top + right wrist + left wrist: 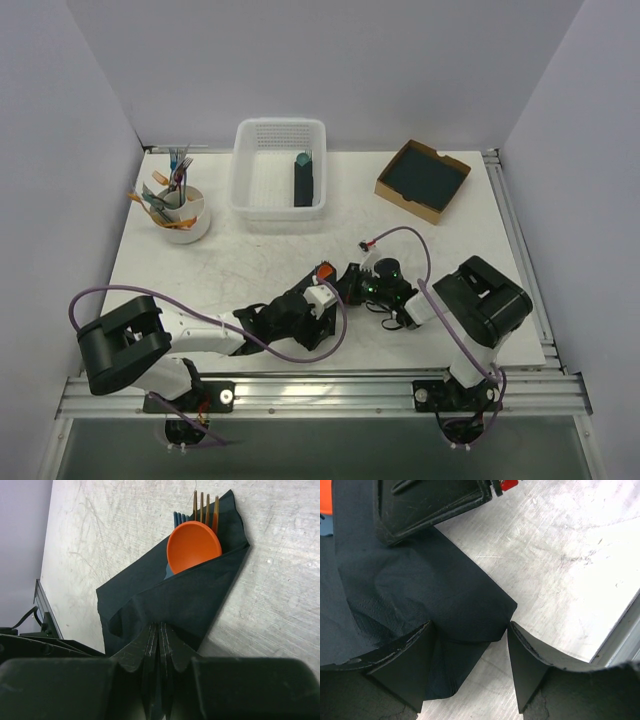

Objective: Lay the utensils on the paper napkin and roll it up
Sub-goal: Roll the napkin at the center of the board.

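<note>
The paper napkin (190, 597) lies folded over the utensils near the table's front middle. An orange spoon (194, 545) and orange fork tines (205, 507) stick out of its top, with dark bluish tines beside them. In the top view only the orange tip (323, 270) shows between the two grippers. My right gripper (160, 628) is shut and pinches the napkin's lower fold; it also shows in the top view (352, 284). My left gripper (470, 627) is open and low, straddling a folded corner of the napkin (420, 590); it also shows in the top view (318, 298).
A white basket (252, 190) at the back holds a dark roll with a teal tip (303, 180). A cardboard box of dark sheets (422, 178) sits back right. A white cup of spare cutlery (186, 216) stands back left. The metal rail (620, 630) runs along the front edge.
</note>
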